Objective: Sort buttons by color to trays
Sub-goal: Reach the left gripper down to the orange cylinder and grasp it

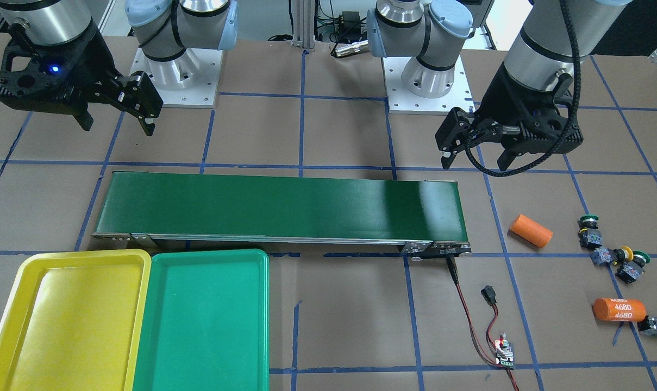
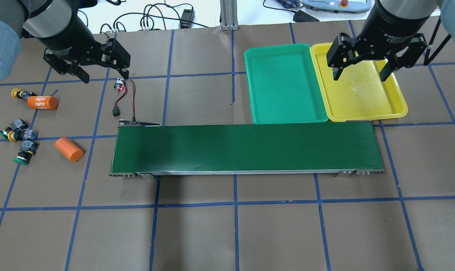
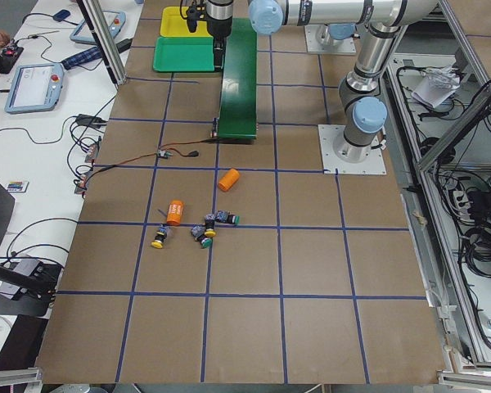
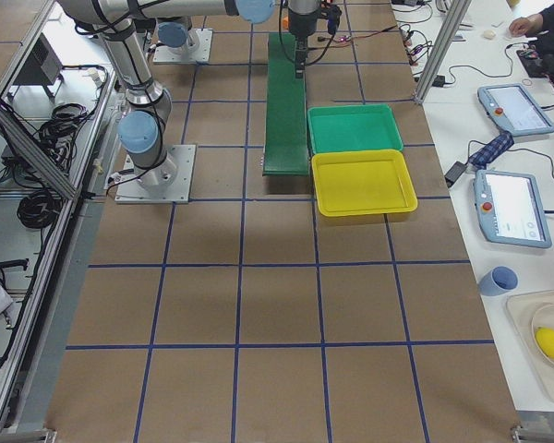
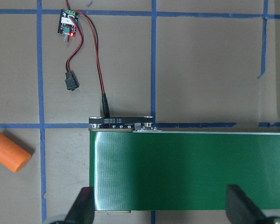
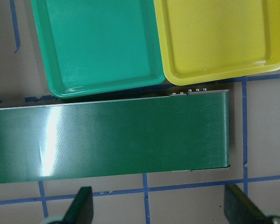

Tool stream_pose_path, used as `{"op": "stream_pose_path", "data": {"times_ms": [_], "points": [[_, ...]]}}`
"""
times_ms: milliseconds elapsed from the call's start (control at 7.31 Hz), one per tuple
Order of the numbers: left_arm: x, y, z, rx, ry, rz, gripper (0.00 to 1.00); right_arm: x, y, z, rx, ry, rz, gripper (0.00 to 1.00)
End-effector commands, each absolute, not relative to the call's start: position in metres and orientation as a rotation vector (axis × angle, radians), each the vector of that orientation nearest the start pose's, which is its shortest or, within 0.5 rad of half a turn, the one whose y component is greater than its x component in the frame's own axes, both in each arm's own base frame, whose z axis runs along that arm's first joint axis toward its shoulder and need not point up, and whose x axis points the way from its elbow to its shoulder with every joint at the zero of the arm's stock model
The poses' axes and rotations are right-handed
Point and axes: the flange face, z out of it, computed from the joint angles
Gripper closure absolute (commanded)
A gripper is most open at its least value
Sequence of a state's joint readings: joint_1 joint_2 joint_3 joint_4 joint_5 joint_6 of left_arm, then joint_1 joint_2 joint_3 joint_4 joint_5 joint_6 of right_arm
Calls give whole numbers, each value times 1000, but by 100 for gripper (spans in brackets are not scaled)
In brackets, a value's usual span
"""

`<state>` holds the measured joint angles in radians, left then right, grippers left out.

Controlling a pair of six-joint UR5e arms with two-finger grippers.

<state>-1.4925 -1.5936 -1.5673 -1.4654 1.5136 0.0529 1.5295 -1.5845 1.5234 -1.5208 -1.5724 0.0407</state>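
Three buttons [image 2: 23, 140], two with green caps and one with a yellow cap, lie clustered on the paper at the table's left end. A second yellow button [image 2: 18, 94] lies against the orange cylinder marked 4680 [image 2: 43, 102]. The green tray [image 2: 283, 88] and yellow tray [image 2: 362, 94] sit side by side along the belt's right half, both bare. My left gripper [image 2: 105, 77] hangs open above the belt's left end, well away from the buttons. My right gripper [image 2: 359, 77] hangs open over the belt's right end. Neither holds anything.
A long dark-green conveyor belt [image 2: 246, 148] crosses the middle of the table. A plain orange cylinder [image 2: 69, 149] lies between the buttons and the belt. A small controller board [image 2: 118, 83] with red and black wires runs to the belt's left end.
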Motion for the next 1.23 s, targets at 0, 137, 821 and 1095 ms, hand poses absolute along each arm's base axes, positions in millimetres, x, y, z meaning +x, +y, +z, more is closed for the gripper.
{"op": "stream_pose_path", "data": {"times_ms": [0, 137, 821, 1095], "points": [[-97, -508, 463, -38, 3189, -63, 0, 113, -492, 512, 128, 3143, -26, 0], [-89, -509, 454, -63, 3190, -38, 0, 113, -493, 513, 127, 3136, -34, 0], [162, -521, 346, -336, 3193, -2, 0, 113, -492, 512, 127, 3136, -31, 0], [193, -516, 295, -730, 3134, 83, 0, 113, -492, 512, 127, 3134, -31, 0]]}}
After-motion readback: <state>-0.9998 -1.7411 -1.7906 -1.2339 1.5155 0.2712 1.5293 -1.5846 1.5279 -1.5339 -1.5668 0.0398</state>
